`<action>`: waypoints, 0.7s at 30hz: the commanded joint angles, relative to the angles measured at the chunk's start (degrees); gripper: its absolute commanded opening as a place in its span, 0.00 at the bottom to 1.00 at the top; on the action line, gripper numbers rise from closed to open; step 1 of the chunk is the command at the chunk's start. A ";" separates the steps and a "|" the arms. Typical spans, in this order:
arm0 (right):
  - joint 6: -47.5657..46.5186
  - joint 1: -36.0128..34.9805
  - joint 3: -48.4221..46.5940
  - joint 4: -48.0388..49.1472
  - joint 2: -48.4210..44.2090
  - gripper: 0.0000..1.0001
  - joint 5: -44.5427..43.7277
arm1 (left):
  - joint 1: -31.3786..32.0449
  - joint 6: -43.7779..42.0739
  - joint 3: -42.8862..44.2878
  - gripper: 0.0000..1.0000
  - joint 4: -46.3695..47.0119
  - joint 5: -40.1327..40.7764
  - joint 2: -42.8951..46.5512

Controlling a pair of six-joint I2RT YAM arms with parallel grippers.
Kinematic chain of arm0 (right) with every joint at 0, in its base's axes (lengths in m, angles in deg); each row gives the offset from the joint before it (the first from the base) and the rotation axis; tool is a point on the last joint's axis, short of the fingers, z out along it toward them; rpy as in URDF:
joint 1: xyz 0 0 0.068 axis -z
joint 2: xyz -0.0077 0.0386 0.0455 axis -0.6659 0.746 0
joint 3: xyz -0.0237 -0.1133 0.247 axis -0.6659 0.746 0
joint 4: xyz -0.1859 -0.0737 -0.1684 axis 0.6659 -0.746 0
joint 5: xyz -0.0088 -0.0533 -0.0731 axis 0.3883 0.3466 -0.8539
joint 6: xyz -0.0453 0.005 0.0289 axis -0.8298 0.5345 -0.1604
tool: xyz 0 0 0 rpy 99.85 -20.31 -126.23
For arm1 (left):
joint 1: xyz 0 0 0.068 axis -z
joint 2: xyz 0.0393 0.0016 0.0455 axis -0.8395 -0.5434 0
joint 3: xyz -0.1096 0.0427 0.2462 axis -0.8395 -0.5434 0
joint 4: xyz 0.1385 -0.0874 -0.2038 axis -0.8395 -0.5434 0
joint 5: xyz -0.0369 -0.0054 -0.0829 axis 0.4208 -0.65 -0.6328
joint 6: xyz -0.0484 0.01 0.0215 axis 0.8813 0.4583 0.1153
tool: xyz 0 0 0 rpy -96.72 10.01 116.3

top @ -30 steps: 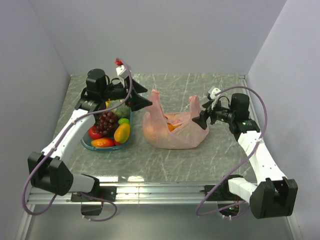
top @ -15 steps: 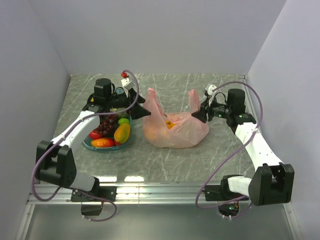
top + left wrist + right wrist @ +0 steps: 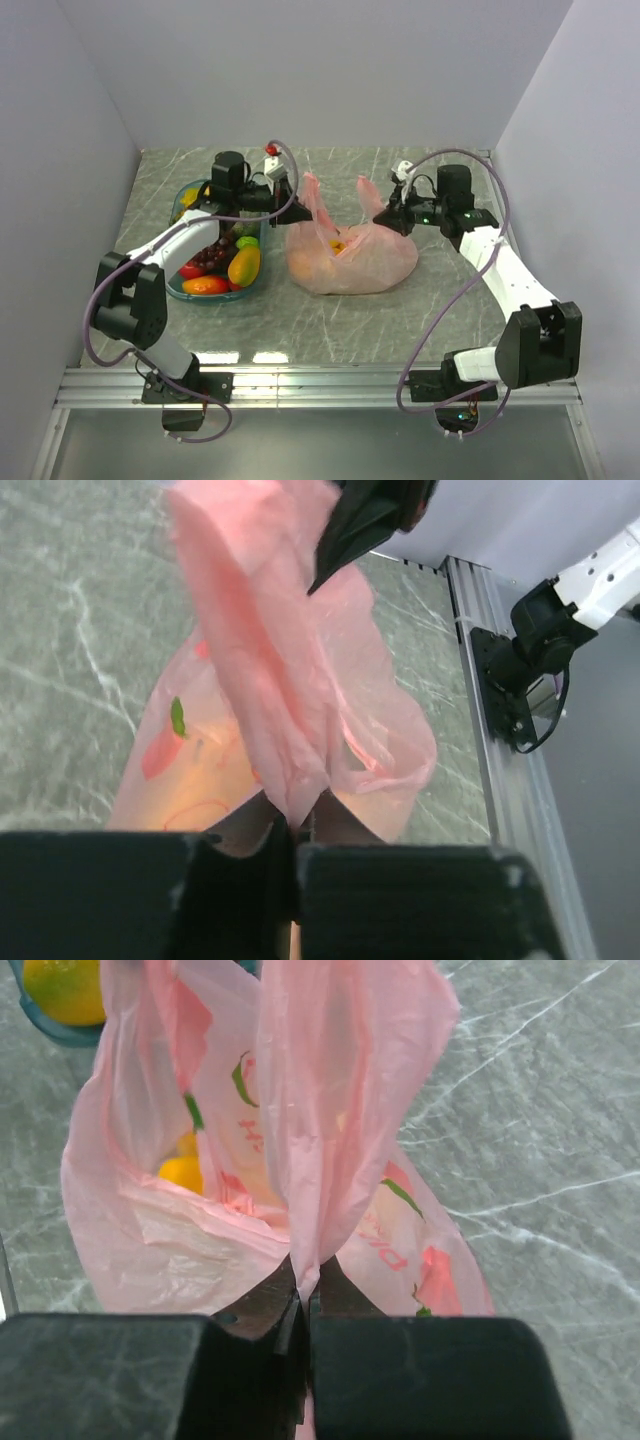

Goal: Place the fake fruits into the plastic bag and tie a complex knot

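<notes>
The pink plastic bag (image 3: 352,262) lies at the table's middle, mouth up, with an orange fruit (image 3: 340,247) inside. My left gripper (image 3: 299,208) is shut on the bag's left handle (image 3: 262,650), pinched at the fingertips (image 3: 297,823). My right gripper (image 3: 386,216) is shut on the right handle (image 3: 335,1100), pinched at its fingertips (image 3: 307,1298). A yellow fruit (image 3: 183,1172) shows through the bag's mouth. The two handles stand up apart from each other, and no knot is in view. More fake fruits, a mango (image 3: 243,265) and purple grapes (image 3: 212,248), lie in the tray.
The teal tray (image 3: 173,288) stands left of the bag, under my left arm. Grey walls close the table on the left, back and right. A metal rail (image 3: 320,378) runs along the near edge. The other arm's black gripper (image 3: 368,515) shows in the left wrist view.
Both grippers have moved inward to the bag's handles and gone from open to shut on them. The left arm came down, still over the tray. The handles now stand closer together.
</notes>
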 commanded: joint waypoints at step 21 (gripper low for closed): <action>-2.67 -9.83 -12.50 -18.07 4.88 0.11 -1.52 | 13.01 -27.84 24.28 0.01 -34.01 9.36 -9.28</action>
